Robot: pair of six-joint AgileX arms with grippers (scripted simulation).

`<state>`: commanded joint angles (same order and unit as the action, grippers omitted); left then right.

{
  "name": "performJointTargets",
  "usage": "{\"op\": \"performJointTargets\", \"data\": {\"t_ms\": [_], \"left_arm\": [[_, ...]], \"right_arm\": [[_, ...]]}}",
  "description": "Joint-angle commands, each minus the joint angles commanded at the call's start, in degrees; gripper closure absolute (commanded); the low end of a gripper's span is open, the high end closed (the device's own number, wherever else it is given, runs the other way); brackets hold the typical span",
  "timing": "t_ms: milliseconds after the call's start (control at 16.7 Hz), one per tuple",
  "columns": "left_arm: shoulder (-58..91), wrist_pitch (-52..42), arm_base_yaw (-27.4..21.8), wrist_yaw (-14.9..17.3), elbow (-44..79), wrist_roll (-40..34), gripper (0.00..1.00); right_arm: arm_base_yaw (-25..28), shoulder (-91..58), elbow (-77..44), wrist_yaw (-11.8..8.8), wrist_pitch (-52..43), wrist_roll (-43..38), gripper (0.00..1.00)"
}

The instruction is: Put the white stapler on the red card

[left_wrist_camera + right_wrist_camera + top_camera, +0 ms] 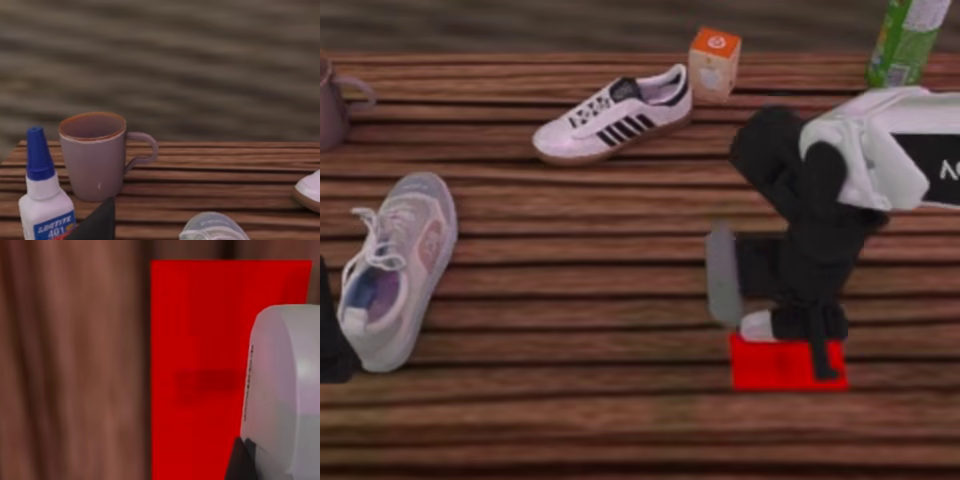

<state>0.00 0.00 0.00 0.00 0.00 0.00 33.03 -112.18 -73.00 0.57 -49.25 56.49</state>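
Right gripper: the right gripper hangs over the red card at the near right of the table, its 2 dark fingers pointing down so the load can go flat onto the card.
Fingers: closed on the white stapler, as far as the top view lets me judge; only the stapler's rounded end pokes out to the left of them, the rest is hidden under the wrist.
White stapler: in the right wrist view its pale body fills the space right by the fingers, with the red card spread behind it, so it sits over the card, though I cannot tell if it touches yet.
Red card: lies flat on the wood directly beneath the fingers, part covered by them.
Why held so: my guess is the grip stays firm until the stapler rests squarely on the red.
Left gripper: the left gripper is parked at the table's left edge, well apart from the work; I cannot tell how its fingers stand.
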Motion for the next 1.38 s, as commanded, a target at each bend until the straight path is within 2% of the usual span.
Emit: {"op": "performJointTargets", "data": {"t_ms": [360,1140,1380], "left_arm": [[0.0,0.0,0.0,0.0,0.0,0.0,0.0],[0.0,0.0,0.0,0.0,0.0,0.0,0.0],[0.0,0.0,0.0,0.0,0.0,0.0,0.0]], "right_arm": [[0.04,-1.41,2.52,0.06,3.4,0.06,1.0],[0.04,-1.41,2.52,0.06,3.4,0.06,0.02],[0.04,-1.41,2.52,0.06,3.4,0.06,0.0]]}}
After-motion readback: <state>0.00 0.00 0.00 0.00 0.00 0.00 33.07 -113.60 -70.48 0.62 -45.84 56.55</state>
